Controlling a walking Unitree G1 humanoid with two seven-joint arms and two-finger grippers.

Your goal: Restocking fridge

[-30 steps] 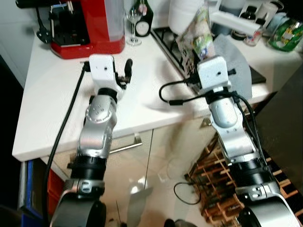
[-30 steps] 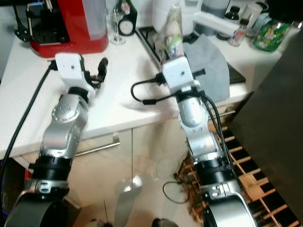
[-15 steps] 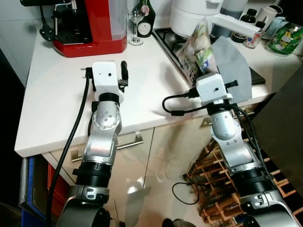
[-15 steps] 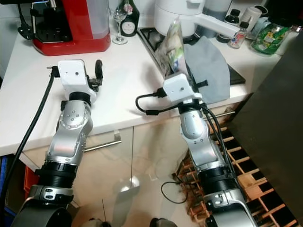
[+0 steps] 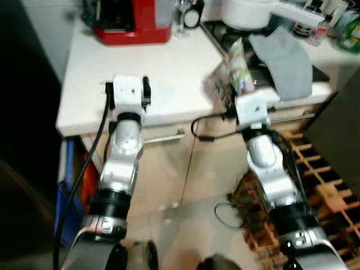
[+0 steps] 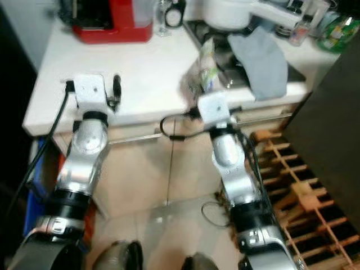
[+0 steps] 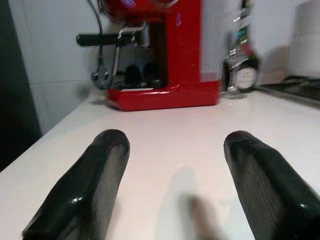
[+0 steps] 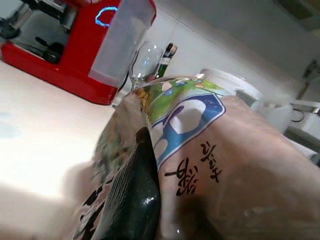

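A clear plastic food bag [image 5: 235, 72] with green and blue print stands upright over the front edge of the white counter [image 5: 169, 64]. My right gripper [image 5: 231, 94] is shut on its lower part. In the right wrist view the bag [image 8: 210, 150] fills the near space, with one black finger [image 8: 134, 200] pressed against its side and the other hidden behind it. My left gripper [image 7: 172, 192] is open and holds nothing. It hovers low over the counter near its front left part, pointing at the red coffee machine [image 7: 160, 50].
At the back of the counter stand the red coffee machine [image 5: 135, 22], a wine glass, a dark bottle [image 7: 241, 55] and a white appliance [image 5: 247, 11]. A grey cloth [image 5: 281, 56] lies over the hob. A wooden wine rack [image 5: 318, 185] and a dark panel [image 5: 346, 112] are on my right.
The whole view has pulled back from the counter, so more floor and cabinet front show. Both arms came back toward the counter's front edge, the right one still gripping the bag.
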